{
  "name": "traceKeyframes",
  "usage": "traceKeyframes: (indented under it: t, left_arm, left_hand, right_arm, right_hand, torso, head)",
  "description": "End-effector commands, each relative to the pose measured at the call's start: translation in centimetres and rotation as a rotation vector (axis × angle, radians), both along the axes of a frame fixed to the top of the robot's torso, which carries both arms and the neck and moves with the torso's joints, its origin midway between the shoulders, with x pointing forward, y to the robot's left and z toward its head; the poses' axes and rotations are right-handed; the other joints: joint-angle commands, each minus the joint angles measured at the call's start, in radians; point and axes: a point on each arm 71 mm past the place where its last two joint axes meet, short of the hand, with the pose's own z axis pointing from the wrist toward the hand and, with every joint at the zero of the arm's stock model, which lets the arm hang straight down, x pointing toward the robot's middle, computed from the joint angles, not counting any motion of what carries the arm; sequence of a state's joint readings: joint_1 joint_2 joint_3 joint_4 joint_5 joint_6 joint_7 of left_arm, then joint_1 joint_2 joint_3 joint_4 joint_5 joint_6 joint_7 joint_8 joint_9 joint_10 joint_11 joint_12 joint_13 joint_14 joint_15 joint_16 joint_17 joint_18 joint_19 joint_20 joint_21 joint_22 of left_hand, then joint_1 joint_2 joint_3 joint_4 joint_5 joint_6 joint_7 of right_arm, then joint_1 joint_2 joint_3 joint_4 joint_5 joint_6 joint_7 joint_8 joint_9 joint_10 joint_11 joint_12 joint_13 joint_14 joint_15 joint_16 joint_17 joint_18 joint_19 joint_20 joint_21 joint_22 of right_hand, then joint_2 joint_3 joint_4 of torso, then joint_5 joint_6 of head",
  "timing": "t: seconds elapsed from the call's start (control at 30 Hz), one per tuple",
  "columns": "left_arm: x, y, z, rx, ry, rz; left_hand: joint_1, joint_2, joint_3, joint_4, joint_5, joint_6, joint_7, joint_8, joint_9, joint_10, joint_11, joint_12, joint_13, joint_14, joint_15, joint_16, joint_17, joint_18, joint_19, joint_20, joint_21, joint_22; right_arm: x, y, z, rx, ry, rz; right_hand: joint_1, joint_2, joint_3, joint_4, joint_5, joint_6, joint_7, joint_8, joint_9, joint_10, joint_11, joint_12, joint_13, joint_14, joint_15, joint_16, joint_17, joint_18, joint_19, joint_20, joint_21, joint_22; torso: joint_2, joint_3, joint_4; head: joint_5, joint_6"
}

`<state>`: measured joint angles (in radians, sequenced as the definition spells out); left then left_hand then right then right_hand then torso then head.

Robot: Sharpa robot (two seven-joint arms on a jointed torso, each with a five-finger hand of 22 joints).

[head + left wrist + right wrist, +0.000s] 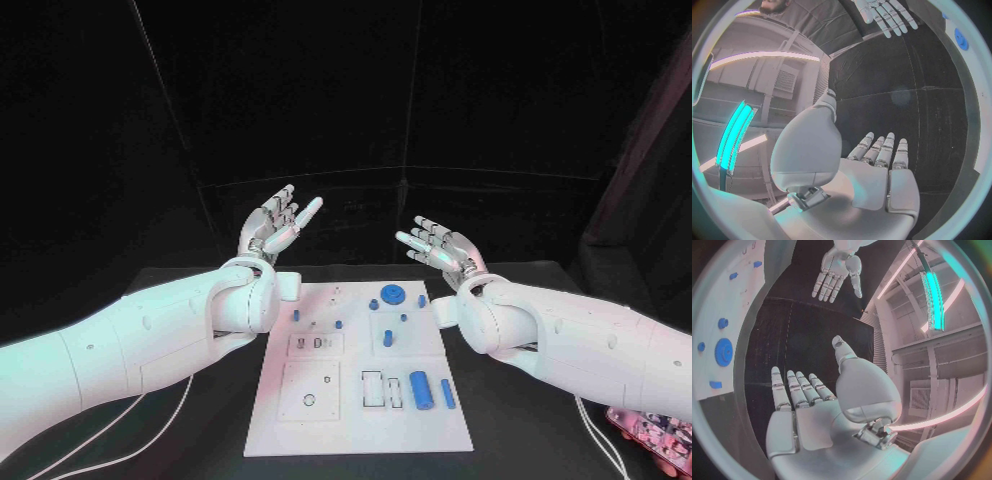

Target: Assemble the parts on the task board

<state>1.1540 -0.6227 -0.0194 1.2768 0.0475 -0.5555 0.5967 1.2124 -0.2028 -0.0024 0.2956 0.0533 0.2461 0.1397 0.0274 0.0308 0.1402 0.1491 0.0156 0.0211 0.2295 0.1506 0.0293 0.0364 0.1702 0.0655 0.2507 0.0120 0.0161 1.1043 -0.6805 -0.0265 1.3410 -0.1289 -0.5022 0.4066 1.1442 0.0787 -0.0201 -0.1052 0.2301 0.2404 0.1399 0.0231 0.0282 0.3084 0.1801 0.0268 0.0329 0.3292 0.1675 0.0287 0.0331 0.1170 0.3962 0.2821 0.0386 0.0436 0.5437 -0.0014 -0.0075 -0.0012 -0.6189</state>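
The white task board [361, 420] lies in the middle of the black table. Blue parts lie on it: a round gear [392, 294] near the far edge, a thick cylinder [420, 389] and a slim bar [447, 394] at the near right, and several small pegs [387, 336] in between. My left hand [278, 226] is raised above the board's far left corner, fingers spread and holding nothing. My right hand [438, 246] is raised over the far right corner, also spread and holding nothing. The right wrist view shows the gear [723, 351] on the board [711, 315].
A pink-red object [656, 435] lies at the table's near right corner. White cables [137, 420] trail over the table at the near left. Black curtain stands behind the table.
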Motion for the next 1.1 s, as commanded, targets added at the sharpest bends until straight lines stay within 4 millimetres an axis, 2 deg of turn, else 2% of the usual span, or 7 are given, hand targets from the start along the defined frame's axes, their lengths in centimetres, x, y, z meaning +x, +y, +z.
traceKeyframes:
  t: [0.03,0.2,0.33,0.73,0.8,0.87,1.1]
  left_arm:
    - [0.1,-0.4,0.6,-0.058,-0.063,-0.066]
    - [0.1,-0.4,0.6,-0.058,-0.063,-0.066]
    - [0.4,1.6,0.1,-0.061,-0.037,-0.039]
    - [0.0,2.7,0.3,-0.066,-0.046,-0.044]
    - [-0.2,2.9,0.4,-0.069,-0.044,-0.049]
    - [-0.6,3.1,0.6,-0.073,-0.042,-0.057]
    - [-2.3,3.6,1.3,-0.074,-0.034,-0.108]
  left_hand:
    - [0.011,0.0,0.001,0.004,0.002,0.009,0.055,0.004,0.001,0.003,0.011,0.006,0.001,0.01,0.001,0.007,0.002,0.006,0.001,0.007,0.005,0.001]
    - [0.012,0.007,0.006,0.004,0.002,0.02,0.062,0.006,0.003,0.014,0.018,0.008,0.003,0.024,0.007,0.01,0.004,0.004,0.001,0.01,0.006,0.001]
    - [0.021,0.026,0.021,0.003,0.0,0.053,0.076,0.012,0.007,0.052,0.032,0.015,0.007,0.067,0.017,0.02,0.011,0.001,0.007,0.016,0.009,0.003]
    - [0.07,0.112,0.061,-0.012,-0.003,0.326,0.12,0.061,0.03,0.356,0.084,0.06,0.029,0.389,0.059,0.099,0.049,-0.018,0.142,0.037,0.069,0.034]
    - [0.077,0.119,0.061,-0.016,-0.003,0.372,0.125,0.069,0.034,0.427,0.09,0.07,0.034,0.459,0.064,0.117,0.056,-0.021,0.218,0.041,0.104,0.051]
    - [0.092,0.139,0.063,-0.033,-0.004,0.495,0.128,0.095,0.044,0.646,0.084,0.116,0.052,0.553,0.057,0.148,0.065,-0.014,0.441,0.041,0.204,0.098]
    - [0.113,0.164,0.047,-0.09,-0.004,0.649,0.101,0.116,0.046,0.779,0.047,0.137,0.046,0.729,0.01,0.19,0.073,0.014,0.685,0.025,0.298,0.122]
  right_arm:
    - [0.2,1.0,-0.1,-0.033,0.018,0.171]
    - [0.4,1.1,-0.1,-0.042,0.022,0.191]
    - [1.4,-2.2,0.3,-0.2,-0.114,0.07]
    - [1.6,-2.8,1.1,-0.313,-0.182,0.107]
    - [1.7,-2.8,1.4,-0.334,-0.19,0.118]
    - [2.0,-2.8,1.9,-0.386,-0.214,0.145]
    - [2.7,-2.0,3.7,-0.678,-0.335,0.254]
  right_hand:
    - [0.097,0.016,0.009,-0.04,-0.011,0.084,0.089,0.015,0.009,0.105,0.016,0.018,0.009,0.12,0.014,0.018,0.01,0.031,0.144,0.01,0.031,0.017]
    - [0.159,0.031,0.032,-0.087,-0.01,0.29,0.102,0.047,0.028,0.361,0.036,0.052,0.027,0.436,0.023,0.063,0.032,0.053,0.333,0.009,0.077,0.034]
    - [0.184,0.032,0.049,-0.118,-0.009,0.509,0.086,0.077,0.041,0.588,0.023,0.086,0.033,0.595,0.007,0.087,0.032,0.066,0.418,0.003,0.111,0.04]
    - [0.178,0.024,0.059,-0.147,-0.02,0.651,0.076,0.062,0.038,0.676,0.0,0.062,0.03,0.682,-0.015,0.065,0.031,0.069,0.492,-0.016,0.129,0.032]
    - [0.178,0.024,0.061,-0.152,-0.024,0.667,0.073,0.06,0.038,0.694,-0.005,0.061,0.03,0.707,-0.023,0.068,0.031,0.07,0.518,-0.025,0.141,0.034]
    - [0.185,0.022,0.069,-0.169,-0.029,0.7,0.07,0.062,0.04,0.735,-0.017,0.064,0.031,0.754,-0.043,0.076,0.034,0.069,0.594,-0.054,0.181,0.048]
    - [0.209,0.009,0.095,-0.184,-0.029,0.761,0.053,0.06,0.04,0.825,-0.046,0.058,0.032,0.891,-0.093,0.107,0.048,0.066,0.705,-0.11,0.264,0.082]
  torso:
    - [0.0,-0.0001,-0.0001]
    - [0.0,-0.0001,-0.0001]
    - [0.002,-0.0045,0.0035]
    - [0.022,0.0012,0.0117]
    - [0.028,0.0015,0.0129]
    - [0.038,0.0013,0.0147]
    - [0.068,0.0008,0.0204]
  head:
    - [0.0,0.0]
    - [0.0,0.0]
    - [-0.002,-0.013]
    - [-0.004,-0.014]
    - [-0.005,-0.014]
    - [-0.005,-0.012]
    - [-0.013,-0.002]
